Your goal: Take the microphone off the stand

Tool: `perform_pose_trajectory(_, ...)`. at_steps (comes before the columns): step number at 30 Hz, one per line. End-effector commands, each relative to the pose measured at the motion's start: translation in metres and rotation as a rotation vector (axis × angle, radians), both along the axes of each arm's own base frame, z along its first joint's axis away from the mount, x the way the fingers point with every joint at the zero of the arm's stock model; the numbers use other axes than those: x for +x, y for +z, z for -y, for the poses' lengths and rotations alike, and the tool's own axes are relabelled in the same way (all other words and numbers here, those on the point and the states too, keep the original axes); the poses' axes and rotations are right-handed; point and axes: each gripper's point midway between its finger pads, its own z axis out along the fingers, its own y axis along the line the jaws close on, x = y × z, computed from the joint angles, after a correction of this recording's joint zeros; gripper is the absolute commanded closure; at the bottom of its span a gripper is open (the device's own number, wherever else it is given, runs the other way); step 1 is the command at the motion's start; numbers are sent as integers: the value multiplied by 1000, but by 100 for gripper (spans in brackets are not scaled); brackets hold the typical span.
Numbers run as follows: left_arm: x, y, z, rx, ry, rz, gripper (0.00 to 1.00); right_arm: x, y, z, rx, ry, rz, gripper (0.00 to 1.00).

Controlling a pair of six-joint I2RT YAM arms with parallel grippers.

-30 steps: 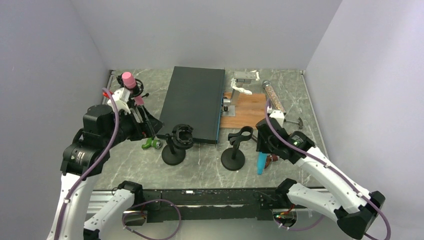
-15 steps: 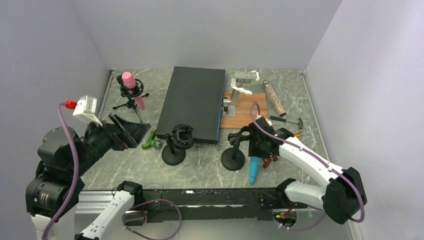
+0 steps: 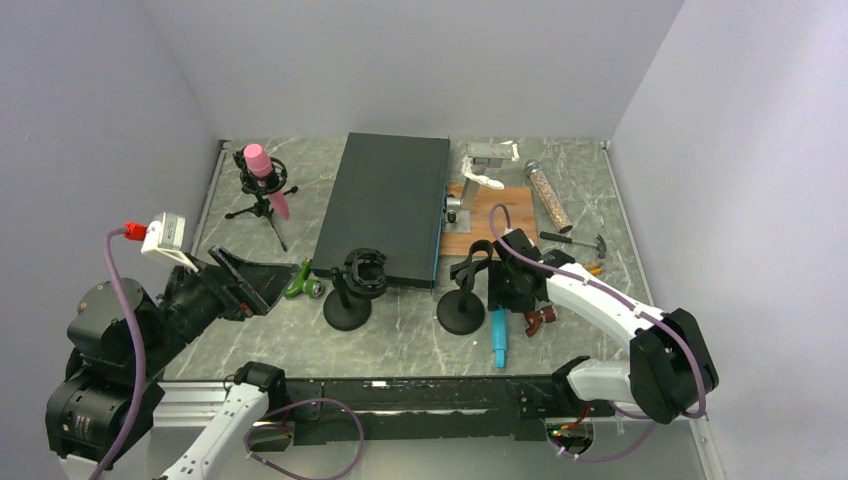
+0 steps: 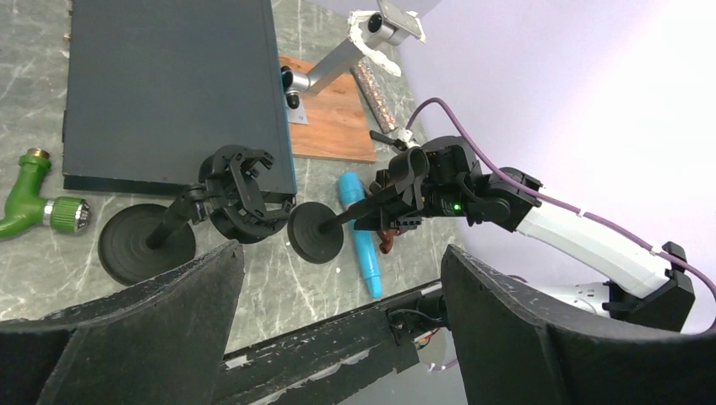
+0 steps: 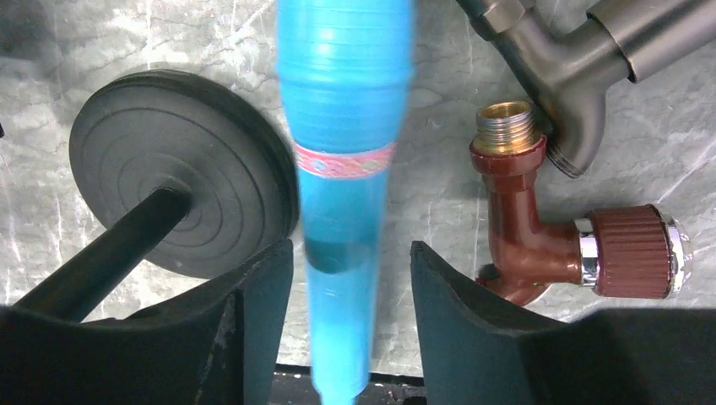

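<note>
The slim bright-blue plastic microphone [image 3: 497, 338] lies flat on the grey marbled table [image 3: 400, 338], out of the clip and just right of the round base of the black microphone stand [image 3: 459, 312]. Its length runs toward the near edge and its lower tip stops just short of it. The right gripper [image 3: 507, 292] hangs over the microphone's upper end. In the right wrist view the blue body [image 5: 342, 152] passes between the two black fingers [image 5: 253, 312] with a strip of table showing on each side, so the right gripper [image 5: 350, 253] is parted and clasps nothing. The body looks blurred there.

The left gripper [image 3: 262, 280] is held well off to the left, fingers spread wide with nothing between them.

There are two black round-based stands: the one beside the blue microphone, and a second stand [image 3: 347, 305] to its left carrying a ring-shaped mount. A pink foam-headed microphone [image 3: 256, 160] sits on a small tripod at the far left. Two pipe fittings lie on the table, a red-brown one [image 3: 541, 319] just right of the blue microphone and a green one [image 3: 303, 288] left of the second stand.

Bare table lies between the two stand bases and along the near edge. A large flat black slab [image 3: 385, 205] closes off the middle behind them.
</note>
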Motion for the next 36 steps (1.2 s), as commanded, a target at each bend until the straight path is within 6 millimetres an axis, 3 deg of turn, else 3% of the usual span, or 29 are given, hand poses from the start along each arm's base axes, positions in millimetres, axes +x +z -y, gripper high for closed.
perform_pose_trajectory(1, 12, 8, 12, -25, -47, -1, 11, 12, 15, -4, 30, 1, 66, 40)
perform_pose_trajectory(5, 26, 8, 20, -20, -74, -12, 12, 10, 24, -5, 52, -4, 74, 29)
perform_pose_trajectory(9, 38, 7, 19, 9, -55, -31, 12, 13, 48, -7, 70, -3, 112, 24)
perform_pose_trajectory(15, 67, -3, 10, 121, -1, -92, 15, 20, 97, -8, 102, 6, 201, 16)
perform_pose_trajectory(27, 125, 14, 7, 205, 70, -80, 13, 50, 213, 0, 91, 9, 447, 6)
perform_pose_trajectory(31, 138, 12, 4, 197, 107, -93, 14, 58, 254, -10, 152, 61, 555, 1)
perform_pose_trajectory(36, 146, 9, -9, 218, 178, -90, 10, 59, 278, -39, 284, 175, 613, 0)
